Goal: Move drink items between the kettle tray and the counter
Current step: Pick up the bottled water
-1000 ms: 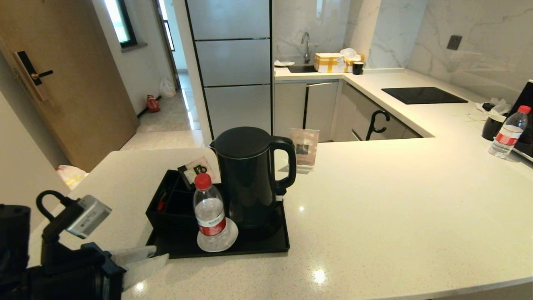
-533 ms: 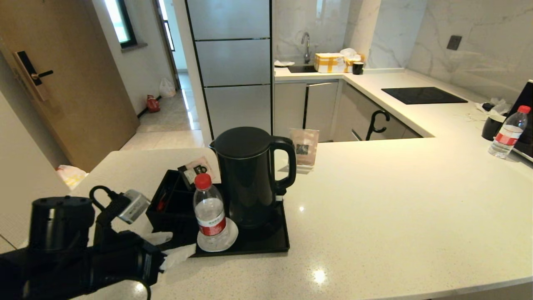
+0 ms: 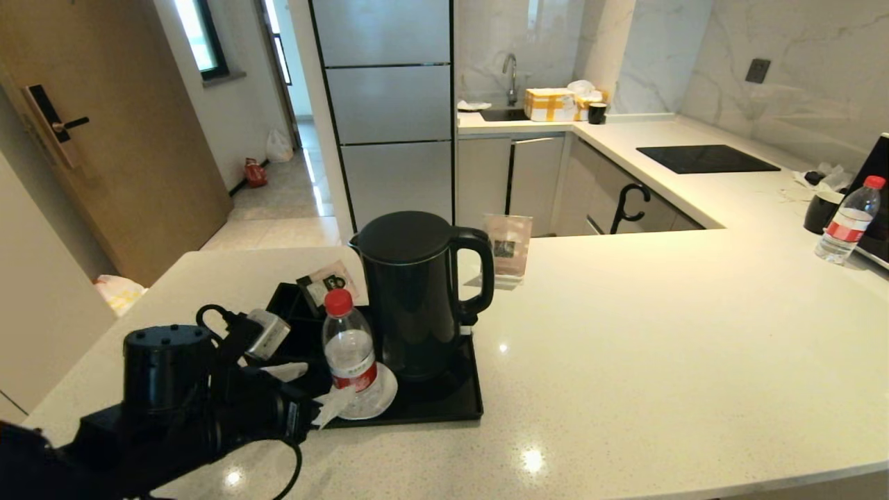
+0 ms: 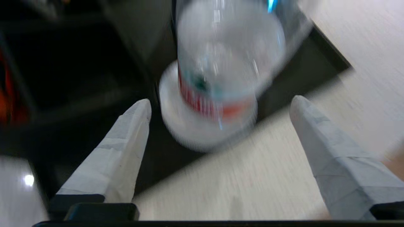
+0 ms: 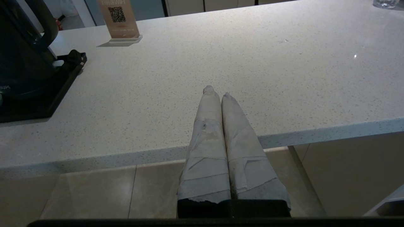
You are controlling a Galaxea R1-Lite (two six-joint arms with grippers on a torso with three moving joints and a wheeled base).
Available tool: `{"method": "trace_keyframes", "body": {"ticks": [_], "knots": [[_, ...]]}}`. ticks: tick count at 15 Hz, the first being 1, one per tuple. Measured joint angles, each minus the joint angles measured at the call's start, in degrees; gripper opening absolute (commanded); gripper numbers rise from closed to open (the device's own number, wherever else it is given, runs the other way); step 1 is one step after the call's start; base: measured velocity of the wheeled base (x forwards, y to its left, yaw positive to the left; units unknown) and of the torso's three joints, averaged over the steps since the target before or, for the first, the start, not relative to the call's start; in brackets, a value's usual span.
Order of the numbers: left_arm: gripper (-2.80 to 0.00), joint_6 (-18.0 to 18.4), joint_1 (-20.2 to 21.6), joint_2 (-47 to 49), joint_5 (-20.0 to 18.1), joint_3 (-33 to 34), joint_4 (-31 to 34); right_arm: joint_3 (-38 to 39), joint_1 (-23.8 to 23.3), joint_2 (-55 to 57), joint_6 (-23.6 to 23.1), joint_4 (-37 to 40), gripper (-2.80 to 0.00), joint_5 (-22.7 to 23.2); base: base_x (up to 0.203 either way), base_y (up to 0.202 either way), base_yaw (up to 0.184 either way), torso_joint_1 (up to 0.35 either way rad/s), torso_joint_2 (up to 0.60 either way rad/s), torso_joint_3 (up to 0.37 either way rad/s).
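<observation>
Head view bright and sharp; daylight comes in thru the window [image 3: 200, 38] top left, w/ small ceiling-light glints on the glossy counter [image 3: 625, 333] and soft shadows by the kettle [image 3: 417, 298]. Edges bow slightly, wide lens. Left wrist view heavily motion-blurred: bottle [image 4: 221, 63] and tray [image 4: 318, 60] smeared. Right wrist view crisp, evenly lit.

Small clear water bottle [image 3: 349, 354], red cap, red-white label: upright on the white coaster at the tray's near-left part; blurred in the left wrist view, seemingly about full. Tall glossy black kettle [image 3: 417, 295], lid shut, loop handle to the right, upright on its base just beside the bottle. Flat black tray [image 3: 444, 410], low rim, lies on the pale speckled worktop [image 3: 625, 361] near its front-left edge.
</observation>
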Motion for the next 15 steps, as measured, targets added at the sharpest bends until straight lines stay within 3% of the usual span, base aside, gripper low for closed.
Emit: {"method": "trace_keyframes", "body": {"ticks": [3,8,9,15], "knots": [[0.0,0.24,-4.59,6.47,5.66,0.09,-14.09,0.0,-0.02,0.0,0.0,0.0,-2.8,0.0,0.0,0.0,0.0,0.0,0.0,0.0],[0.0,0.4,-7.69,10.04,8.87,-2.8,-14.8,0.0,-0.05,0.0,-0.01,0.0,-2.8,0.0,0.0,0.0,0.0,0.0,0.0,0.0],[-2.8,0.4,-7.8,10.25,8.92,-2.8,-14.88,0.0,-0.07,0.0,0.0,0.0,-2.8,0.0,0.0,0.0,0.0,0.0,0.0,0.0],[-2.8,0.41,-7.82,10.56,8.92,-1.24,-15.37,0.0,-0.02,0.0,0.0,0.0,-2.8,0.0,0.0,0.0,0.0,0.0,0.0,0.0]]}}
